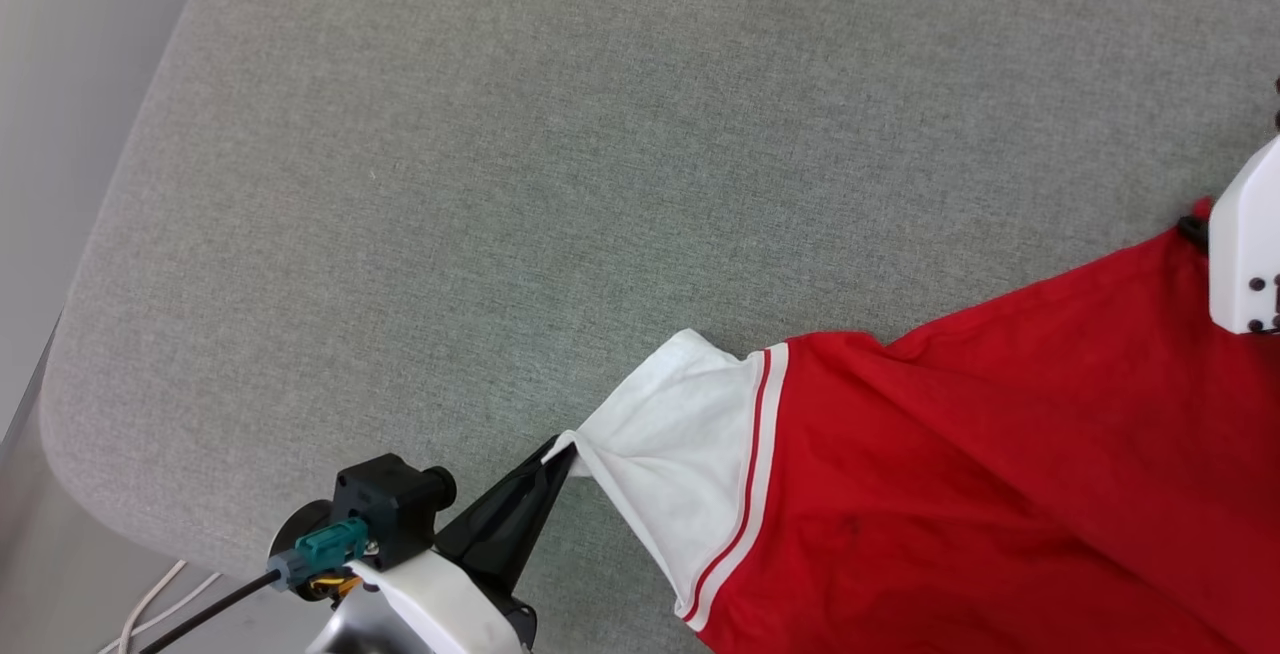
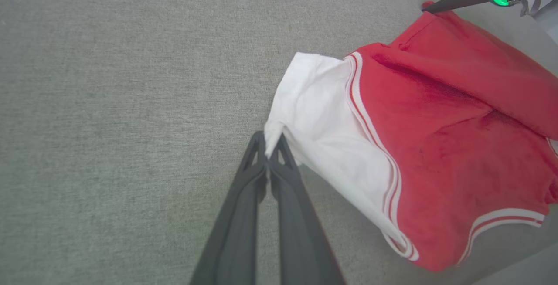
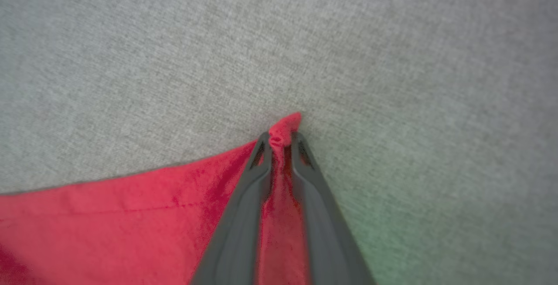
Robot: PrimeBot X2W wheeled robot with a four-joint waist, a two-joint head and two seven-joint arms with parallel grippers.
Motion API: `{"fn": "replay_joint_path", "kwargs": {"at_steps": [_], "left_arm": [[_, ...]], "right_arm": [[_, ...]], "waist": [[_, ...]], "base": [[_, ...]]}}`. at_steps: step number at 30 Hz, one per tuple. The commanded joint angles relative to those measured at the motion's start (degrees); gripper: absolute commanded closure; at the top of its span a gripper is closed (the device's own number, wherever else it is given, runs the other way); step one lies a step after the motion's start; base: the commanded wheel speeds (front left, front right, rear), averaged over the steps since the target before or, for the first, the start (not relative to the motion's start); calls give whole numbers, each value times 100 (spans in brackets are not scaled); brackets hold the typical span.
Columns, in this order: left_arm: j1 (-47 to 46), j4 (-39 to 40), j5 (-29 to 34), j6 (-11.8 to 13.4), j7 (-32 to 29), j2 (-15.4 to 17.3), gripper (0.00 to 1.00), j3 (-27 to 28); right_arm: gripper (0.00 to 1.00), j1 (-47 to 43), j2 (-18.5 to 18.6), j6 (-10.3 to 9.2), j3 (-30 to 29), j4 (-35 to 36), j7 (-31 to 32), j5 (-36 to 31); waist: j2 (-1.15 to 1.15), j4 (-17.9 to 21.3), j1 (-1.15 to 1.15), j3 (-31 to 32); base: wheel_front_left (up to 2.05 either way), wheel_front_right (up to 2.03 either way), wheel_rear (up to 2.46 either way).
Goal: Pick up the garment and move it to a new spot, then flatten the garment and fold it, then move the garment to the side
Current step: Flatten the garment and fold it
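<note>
Pinching the garment (image 1: 1000, 474) at its white sleeve tip, the left gripper (image 2: 270, 145) is clamped; the right gripper (image 3: 281, 141) nips a red corner

Bare grey padded surface (image 1: 600, 154) runs wide on the garment's (image 1: 1000, 494) far side and out past its white sleeve: open passage. At the sleeve's tip the left gripper (image 1: 558, 454) is clamped on, blocking that corner. At the garment's opposite red corner the right gripper (image 3: 282, 140) pinches cloth, barring that end. Between them the fabric spans the way. Past the sleeve, off the surface's rounded edge, a white cable (image 1: 205, 612) trails.
</note>
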State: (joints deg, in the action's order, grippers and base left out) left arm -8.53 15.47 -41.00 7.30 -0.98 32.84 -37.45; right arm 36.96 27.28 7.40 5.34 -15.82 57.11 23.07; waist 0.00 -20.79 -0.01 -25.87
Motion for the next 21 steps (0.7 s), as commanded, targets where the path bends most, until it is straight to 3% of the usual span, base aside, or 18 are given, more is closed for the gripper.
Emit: {"fn": "replay_joint_path", "kwargs": {"at_steps": [1, 12, 21], "left_arm": [[-60, -9, 15, 1, 38, 7, 100, 20], [-106, 192, 97, 184, 133, 260, 100, 305], [-467, 805, 162, 352, 229, 645, 100, 923]], "right_arm": [[100, -338, -166, 15, 157, -309, -25, 84], [100, 23, 0, 8, 20, -376, -1092, 534], [100, -95, 69, 8, 49, 418, -1493, 1135]], "waist": [[0, 38, 1, 67], [0, 474, 1, 978], [0, 1085, 1, 1792]], "base": [[0, 0, 0], [0, 0, 0], [0, 0, 0]]}}
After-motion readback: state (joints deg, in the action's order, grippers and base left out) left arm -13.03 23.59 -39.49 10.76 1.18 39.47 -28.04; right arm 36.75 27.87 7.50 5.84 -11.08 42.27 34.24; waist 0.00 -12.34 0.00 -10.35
